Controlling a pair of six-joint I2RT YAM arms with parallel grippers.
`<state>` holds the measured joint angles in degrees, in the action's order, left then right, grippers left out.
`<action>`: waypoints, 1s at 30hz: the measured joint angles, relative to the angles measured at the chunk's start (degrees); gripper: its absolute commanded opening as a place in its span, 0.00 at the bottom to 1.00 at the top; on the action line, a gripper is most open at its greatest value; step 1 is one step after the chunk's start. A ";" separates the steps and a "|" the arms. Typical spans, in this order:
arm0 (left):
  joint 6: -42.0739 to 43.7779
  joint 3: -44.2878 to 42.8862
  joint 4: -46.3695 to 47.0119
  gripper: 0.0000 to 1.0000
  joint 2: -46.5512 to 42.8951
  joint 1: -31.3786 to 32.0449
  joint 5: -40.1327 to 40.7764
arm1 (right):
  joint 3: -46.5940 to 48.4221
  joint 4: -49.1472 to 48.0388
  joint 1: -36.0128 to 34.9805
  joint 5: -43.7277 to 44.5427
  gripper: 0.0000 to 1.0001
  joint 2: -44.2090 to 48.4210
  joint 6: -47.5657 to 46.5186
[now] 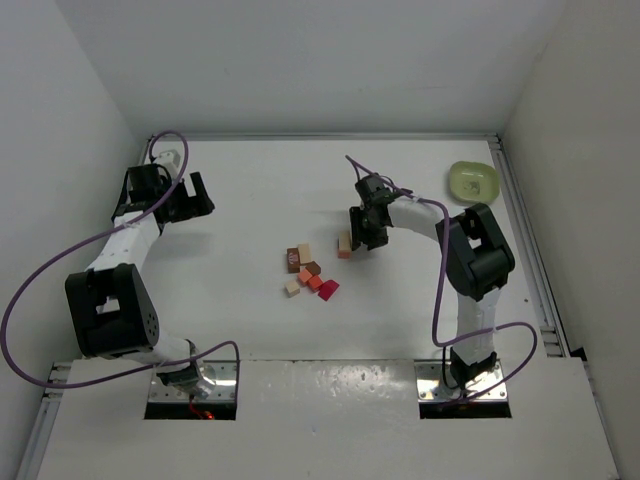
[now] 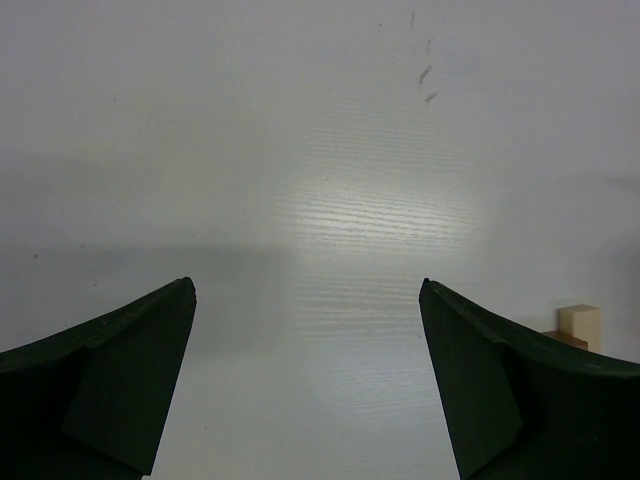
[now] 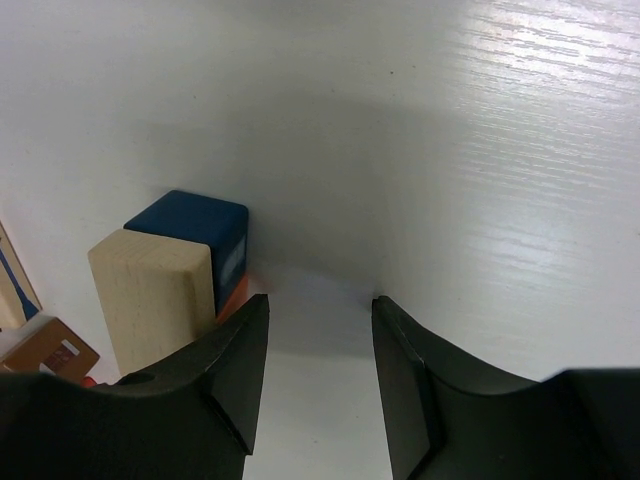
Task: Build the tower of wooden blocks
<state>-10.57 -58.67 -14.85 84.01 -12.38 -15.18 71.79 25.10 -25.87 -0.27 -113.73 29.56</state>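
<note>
Right jaws parted, empty, the pale block point(image 3: 150, 292) just left of them; left jaws wide apart, empty. It looks light, stiff, smooth: pinch its flat opposite sides.

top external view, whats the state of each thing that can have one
left jaws, open, empty
right jaws, open, empty, next to the tower
tower, standing, not gripped
loose wood blocks, lying in a cluster
green bowl, upright, looks empty
</note>
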 measured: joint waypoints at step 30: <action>-0.02 0.07 0.39 1.00 0.00 0.00 0.00 | -0.61 0.00 -0.55 -0.57 0.50 0.46 0.46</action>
<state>-10.59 -58.61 -14.46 84.01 -12.38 -15.18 71.18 25.10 -26.41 -0.84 -113.27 30.02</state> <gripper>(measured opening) 0.997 0.498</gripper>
